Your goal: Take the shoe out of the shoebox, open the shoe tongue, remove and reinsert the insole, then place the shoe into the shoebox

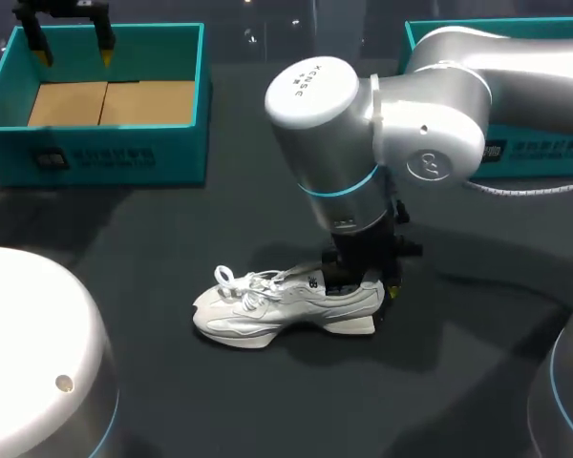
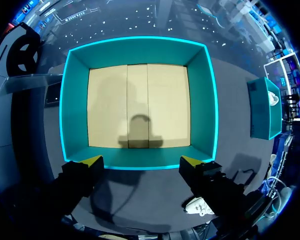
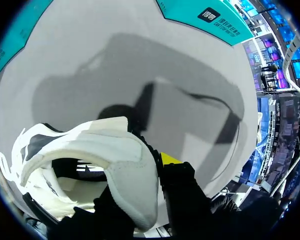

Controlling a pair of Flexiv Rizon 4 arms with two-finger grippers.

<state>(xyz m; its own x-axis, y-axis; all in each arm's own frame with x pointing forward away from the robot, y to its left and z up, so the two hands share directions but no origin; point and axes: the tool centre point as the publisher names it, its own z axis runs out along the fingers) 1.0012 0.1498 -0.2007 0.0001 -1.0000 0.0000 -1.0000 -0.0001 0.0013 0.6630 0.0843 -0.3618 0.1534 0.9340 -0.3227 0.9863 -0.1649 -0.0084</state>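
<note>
The left pincer (image 1: 74, 48) hangs with its fingers apart, holding nothing, directly over the empty teal shoebox (image 1: 95, 153), whose cardboard floor lies straight ahead of its tips. The shoe (image 1: 267, 310) is out of that box and stands on its sole on the dark worktop (image 1: 124, 267), well apart from the left pincer. The right pincer (image 1: 368, 281) is at the heel. One finger stands inside the collar and the other outside, and the heel wall looks clamped between them. From this pincer the shoe's long axis runs away on the inner finger's side, laces and tongue first, toe farthest. The right arm is plainly nearer. Opening the tongue probably calls for the left arm to come across.
</note>
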